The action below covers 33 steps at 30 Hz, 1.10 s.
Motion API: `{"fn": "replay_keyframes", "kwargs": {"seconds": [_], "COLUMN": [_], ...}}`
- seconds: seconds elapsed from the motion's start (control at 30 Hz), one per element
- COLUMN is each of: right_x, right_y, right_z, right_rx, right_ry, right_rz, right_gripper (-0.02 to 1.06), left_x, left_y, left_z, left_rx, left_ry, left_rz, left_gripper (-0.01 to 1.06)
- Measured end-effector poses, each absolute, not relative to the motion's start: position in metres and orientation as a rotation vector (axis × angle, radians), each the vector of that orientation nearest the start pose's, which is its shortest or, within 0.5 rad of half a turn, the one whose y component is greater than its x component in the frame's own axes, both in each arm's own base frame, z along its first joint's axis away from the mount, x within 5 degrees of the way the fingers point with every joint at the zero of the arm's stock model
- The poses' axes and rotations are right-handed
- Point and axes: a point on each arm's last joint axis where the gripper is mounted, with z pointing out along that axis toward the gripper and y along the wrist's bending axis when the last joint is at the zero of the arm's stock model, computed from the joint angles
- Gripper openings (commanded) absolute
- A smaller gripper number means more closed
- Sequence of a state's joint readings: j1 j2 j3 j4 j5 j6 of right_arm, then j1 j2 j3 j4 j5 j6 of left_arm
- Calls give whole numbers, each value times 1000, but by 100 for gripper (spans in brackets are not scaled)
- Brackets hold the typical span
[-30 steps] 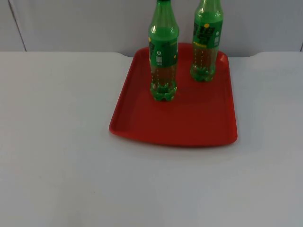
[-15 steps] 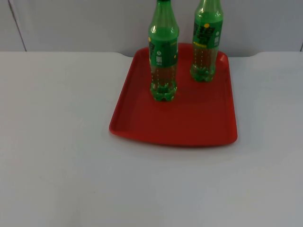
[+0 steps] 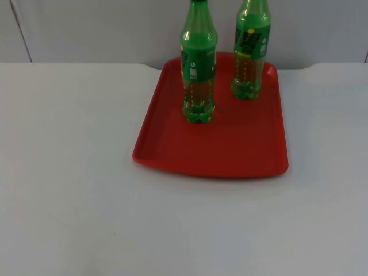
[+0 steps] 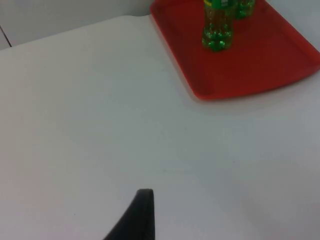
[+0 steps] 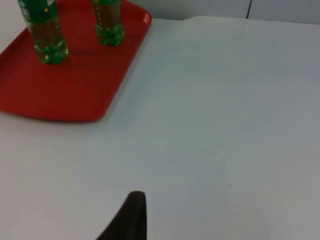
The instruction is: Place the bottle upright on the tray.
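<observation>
- Top view: a red tray (image 3: 230,149) lies on the white tabletop (image 3: 69,172) against the grey partition wall (image 3: 103,29), and two green soda bottles stand upright in it.
- The left bottle (image 3: 198,69) stands nearer the tray's middle; the right bottle (image 3: 250,52) stands by the far edge. The two are apart, not touching.
- Left wrist view: the left claw (image 4: 135,220) shows as one black fingertip over bare tabletop (whether it is released or clenched, I cannot tell). The tray is well ahead of this claw, with both bottle bases on it.
- Right wrist view: the right claw (image 5: 127,217) likewise shows one black fingertip over bare tabletop, state not readable. The tray and both bottles lie well ahead of it, off to the side.
</observation>
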<state>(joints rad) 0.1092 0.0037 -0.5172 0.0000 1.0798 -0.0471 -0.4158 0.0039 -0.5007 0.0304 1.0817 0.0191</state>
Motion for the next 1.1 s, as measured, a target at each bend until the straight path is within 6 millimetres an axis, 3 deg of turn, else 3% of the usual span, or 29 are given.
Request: {"fn": "replay_keyframes", "kwargs": {"seconds": [1.1], "right_x": [-7], "right_y": [0], "right_z": [281], "right_rx": [-112], "right_ry": [2047], "right_rz": [18], "right_gripper": [105], "left_x": [-4], "left_y": [4], "left_z": [276], "left_rx": [446], "left_ry": [2026], "left_rz": [-207], "left_gripper": [105]}}
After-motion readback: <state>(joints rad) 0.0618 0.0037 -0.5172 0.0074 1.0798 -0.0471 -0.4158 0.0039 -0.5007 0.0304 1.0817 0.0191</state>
